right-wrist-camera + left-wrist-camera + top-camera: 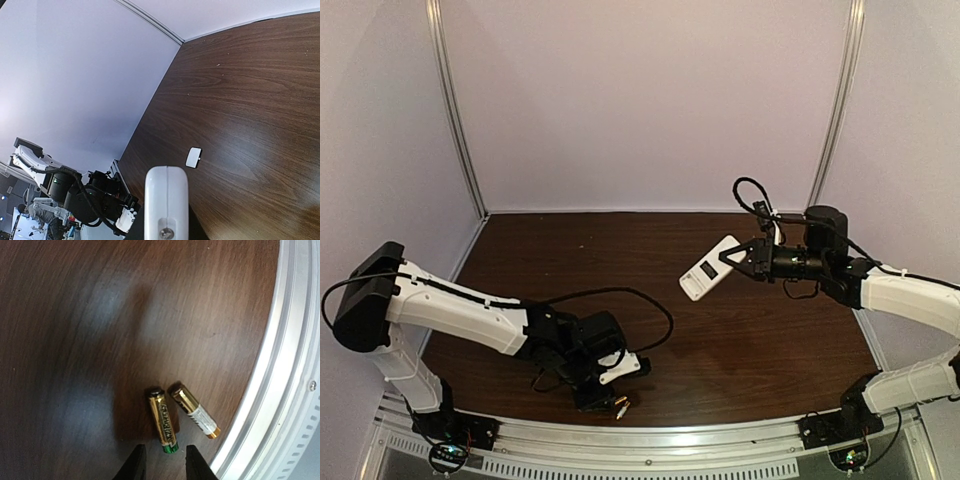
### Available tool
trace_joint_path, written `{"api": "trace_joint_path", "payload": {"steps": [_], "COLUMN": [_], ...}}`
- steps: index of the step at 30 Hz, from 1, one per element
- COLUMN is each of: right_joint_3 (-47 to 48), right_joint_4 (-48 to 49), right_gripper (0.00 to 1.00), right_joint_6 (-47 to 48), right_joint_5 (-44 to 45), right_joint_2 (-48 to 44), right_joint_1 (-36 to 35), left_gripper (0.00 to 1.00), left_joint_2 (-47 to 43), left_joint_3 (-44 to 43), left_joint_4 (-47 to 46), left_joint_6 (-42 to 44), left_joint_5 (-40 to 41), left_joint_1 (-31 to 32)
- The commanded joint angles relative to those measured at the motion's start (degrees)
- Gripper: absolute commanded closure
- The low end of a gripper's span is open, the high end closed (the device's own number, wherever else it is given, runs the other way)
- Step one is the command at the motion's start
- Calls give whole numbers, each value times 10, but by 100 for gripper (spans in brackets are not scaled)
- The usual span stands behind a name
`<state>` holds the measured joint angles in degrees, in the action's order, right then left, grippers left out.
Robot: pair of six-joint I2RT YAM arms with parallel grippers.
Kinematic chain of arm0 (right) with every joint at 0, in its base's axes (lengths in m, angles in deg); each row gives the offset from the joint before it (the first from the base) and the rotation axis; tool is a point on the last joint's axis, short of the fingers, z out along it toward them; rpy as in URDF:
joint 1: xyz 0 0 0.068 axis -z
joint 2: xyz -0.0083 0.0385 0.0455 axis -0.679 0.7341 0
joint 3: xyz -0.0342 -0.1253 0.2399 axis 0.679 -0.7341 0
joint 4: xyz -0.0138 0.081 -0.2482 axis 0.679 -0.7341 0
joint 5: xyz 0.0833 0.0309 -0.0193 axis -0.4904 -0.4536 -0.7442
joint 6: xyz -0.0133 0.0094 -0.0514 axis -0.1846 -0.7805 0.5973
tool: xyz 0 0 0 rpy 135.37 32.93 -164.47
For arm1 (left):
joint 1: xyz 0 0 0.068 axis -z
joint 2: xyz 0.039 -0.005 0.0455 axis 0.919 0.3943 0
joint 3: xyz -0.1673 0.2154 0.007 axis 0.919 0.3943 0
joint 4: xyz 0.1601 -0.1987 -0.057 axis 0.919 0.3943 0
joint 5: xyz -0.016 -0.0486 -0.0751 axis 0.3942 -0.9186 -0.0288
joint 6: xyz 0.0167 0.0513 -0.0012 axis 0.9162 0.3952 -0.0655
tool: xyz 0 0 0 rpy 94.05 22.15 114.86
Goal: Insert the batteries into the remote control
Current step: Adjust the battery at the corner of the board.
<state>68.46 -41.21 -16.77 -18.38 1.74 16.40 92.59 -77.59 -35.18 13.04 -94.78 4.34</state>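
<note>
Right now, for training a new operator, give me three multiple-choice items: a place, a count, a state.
1. The remote control is: A held aloft by the right gripper; B lying flat; C against the wall.
2. The batteries lie: A in the remote; B by the near rail; C at the far wall.
3. Batteries in view: A one; B three; C two.
Key: 1A, clamped above the table; 2B, both lie beside the rail; 3C, two gold cylinders.
</note>
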Motion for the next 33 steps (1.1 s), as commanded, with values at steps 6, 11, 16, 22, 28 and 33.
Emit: {"api": "trace_joint_path", "payload": {"steps": [6, 11, 16, 22, 28, 33], "right_joint_3": [-5, -6, -8, -12, -12, -13], "right_joint_4": [24, 26, 29, 34, 41, 47], "right_gripper": [100, 100, 100, 100, 100, 100], "right_joint_6": [-8, -8, -10, -13, -17, -20], "right_joint_5": [-11, -13, -15, -17, -20, -21], "right_joint_2": [6, 8, 8, 8, 10, 12], "right_joint_1": [3, 2, 2, 3, 3, 2], "left_gripper": [78, 78, 73, 72, 71, 66], "left_joint_2": [28, 34, 32, 8, -32, -35], "left_joint_3": [-25, -28, -24, -19, -2, -3], "left_joint_4": [-14, -12, -11, -15, -45, -44], "left_joint_6": [-4, -6, -18, -36, -26, -14], "left_joint_5": [45, 55, 67, 92, 26, 11], "left_joint_1": [2, 2, 2, 0, 1, 2]}}
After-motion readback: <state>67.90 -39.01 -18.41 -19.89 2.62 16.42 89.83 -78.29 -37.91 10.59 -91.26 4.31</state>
